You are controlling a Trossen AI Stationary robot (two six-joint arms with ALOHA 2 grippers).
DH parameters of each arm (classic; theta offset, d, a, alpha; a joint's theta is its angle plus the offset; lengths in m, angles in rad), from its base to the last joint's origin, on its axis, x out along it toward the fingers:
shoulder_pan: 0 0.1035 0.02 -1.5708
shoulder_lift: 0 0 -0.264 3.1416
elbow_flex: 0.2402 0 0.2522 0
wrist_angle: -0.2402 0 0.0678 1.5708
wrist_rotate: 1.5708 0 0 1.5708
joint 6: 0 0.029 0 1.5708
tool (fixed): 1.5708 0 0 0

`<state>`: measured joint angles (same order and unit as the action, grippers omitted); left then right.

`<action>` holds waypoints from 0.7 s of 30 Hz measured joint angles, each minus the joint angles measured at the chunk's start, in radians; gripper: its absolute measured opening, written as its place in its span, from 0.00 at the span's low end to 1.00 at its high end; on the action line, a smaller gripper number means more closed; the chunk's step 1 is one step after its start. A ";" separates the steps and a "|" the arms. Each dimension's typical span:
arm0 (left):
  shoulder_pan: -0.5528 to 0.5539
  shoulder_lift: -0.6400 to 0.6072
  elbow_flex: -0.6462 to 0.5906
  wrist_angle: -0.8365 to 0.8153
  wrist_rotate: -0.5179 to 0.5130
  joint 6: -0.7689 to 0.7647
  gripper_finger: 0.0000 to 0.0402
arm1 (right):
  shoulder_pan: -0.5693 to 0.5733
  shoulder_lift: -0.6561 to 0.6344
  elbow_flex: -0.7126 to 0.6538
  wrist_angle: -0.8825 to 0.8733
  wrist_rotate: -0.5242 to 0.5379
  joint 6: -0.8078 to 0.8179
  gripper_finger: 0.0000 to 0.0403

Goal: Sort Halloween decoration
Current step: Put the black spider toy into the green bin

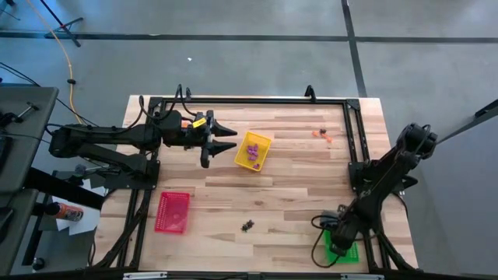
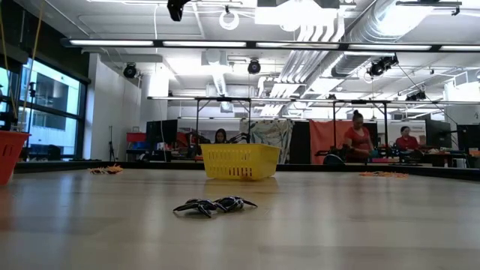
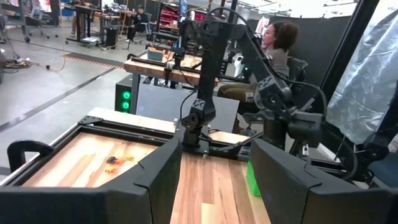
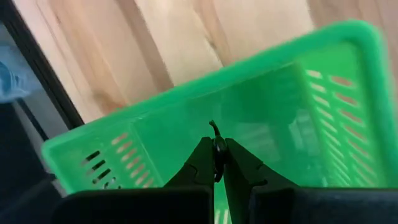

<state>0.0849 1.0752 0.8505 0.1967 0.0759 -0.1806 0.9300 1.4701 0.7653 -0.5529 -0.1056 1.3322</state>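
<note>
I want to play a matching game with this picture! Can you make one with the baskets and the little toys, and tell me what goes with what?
Things:
1. yellow tray
2. green tray
3. red tray
4. black trinkets

Places or states:
A. lying loose on the wood between the red and green trays
B. has purple trinkets inside
C. right gripper is over it, shut on a small black trinket
D. sits near the table's left side, with nothing visible in it

Pairs: 1-B, 2-C, 3-D, 4-A
</note>
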 joint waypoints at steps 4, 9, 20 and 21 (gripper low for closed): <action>0.000 0.000 0.000 0.002 -0.001 0.000 0.45 | 0.000 0.041 0.025 -0.010 -0.002 -0.066 0.00; 0.000 0.000 0.000 0.004 -0.001 0.000 0.45 | 0.000 0.056 0.043 -0.037 -0.002 -0.108 0.03; 0.000 0.000 0.000 0.004 -0.001 0.000 0.45 | 0.000 0.056 0.046 -0.068 -0.035 -0.172 0.04; 0.000 0.000 0.000 0.004 -0.001 0.000 0.45 | 0.000 0.056 0.046 -0.068 -0.035 -0.186 0.04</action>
<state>0.0849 1.0752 0.8505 0.2005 0.0746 -0.1802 0.9298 1.5261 0.8116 -0.6212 -0.1406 1.1462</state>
